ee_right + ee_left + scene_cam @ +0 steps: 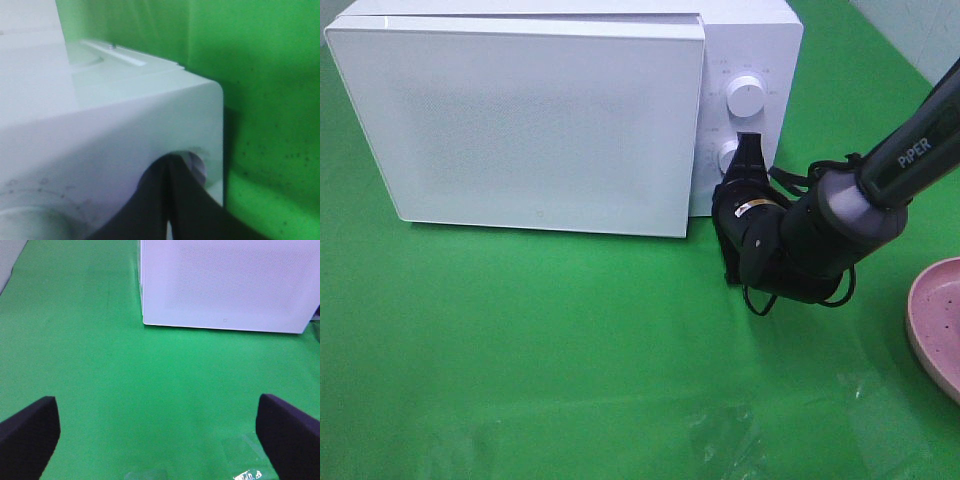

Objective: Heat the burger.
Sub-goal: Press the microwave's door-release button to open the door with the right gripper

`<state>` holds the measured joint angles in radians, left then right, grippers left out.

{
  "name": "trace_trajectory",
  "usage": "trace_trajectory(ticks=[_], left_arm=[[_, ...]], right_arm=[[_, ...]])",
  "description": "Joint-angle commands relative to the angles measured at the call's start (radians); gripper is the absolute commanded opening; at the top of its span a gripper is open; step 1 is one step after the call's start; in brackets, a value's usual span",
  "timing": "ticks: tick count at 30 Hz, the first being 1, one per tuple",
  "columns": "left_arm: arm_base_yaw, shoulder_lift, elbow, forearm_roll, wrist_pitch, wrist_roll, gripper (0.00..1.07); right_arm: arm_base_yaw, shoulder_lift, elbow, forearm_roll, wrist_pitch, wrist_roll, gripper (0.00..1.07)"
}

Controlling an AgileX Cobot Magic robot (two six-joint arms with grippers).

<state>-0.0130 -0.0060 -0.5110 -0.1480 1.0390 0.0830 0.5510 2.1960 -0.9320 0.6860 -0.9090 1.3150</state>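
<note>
The burger is out of view. A white microwave (pixel 520 120) stands at the back with its door closed. My right gripper (pixel 750 148) is shut, and its tips rest against the lower knob (pixel 727 157) on the control panel. In the right wrist view the closed fingers (pixel 175 200) meet in front of that knob (pixel 198 167). The left gripper (pixel 160 440) is open above bare green cloth, with nothing between its fingers (pixel 30 435). It faces the microwave's door (pixel 225 285) and does not show in the exterior high view.
An upper knob (pixel 746 97) sits above the lower one. A speckled pink plate (pixel 940 320) lies at the right edge with nothing visible on it. A patch of clear tape (pixel 720 430) is on the green cloth near the front.
</note>
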Motion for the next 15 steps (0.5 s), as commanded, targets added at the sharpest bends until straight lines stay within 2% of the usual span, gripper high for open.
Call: trace_trajectory(ticks=[1, 3, 15], left_arm=[[-0.005, -0.017, 0.002, -0.001, -0.004, -0.005, 1.03], [-0.005, -0.017, 0.002, 0.0, -0.004, -0.005, 1.03], [-0.005, -0.017, 0.002, 0.002, -0.004, -0.005, 1.03]], right_arm=[[-0.053, -0.007, -0.118, -0.06, -0.352, -0.005, 0.0], [-0.054, 0.008, -0.153, -0.056, -0.355, 0.005, 0.0], [-0.054, 0.008, -0.153, -0.06, -0.339, -0.01, 0.01]])
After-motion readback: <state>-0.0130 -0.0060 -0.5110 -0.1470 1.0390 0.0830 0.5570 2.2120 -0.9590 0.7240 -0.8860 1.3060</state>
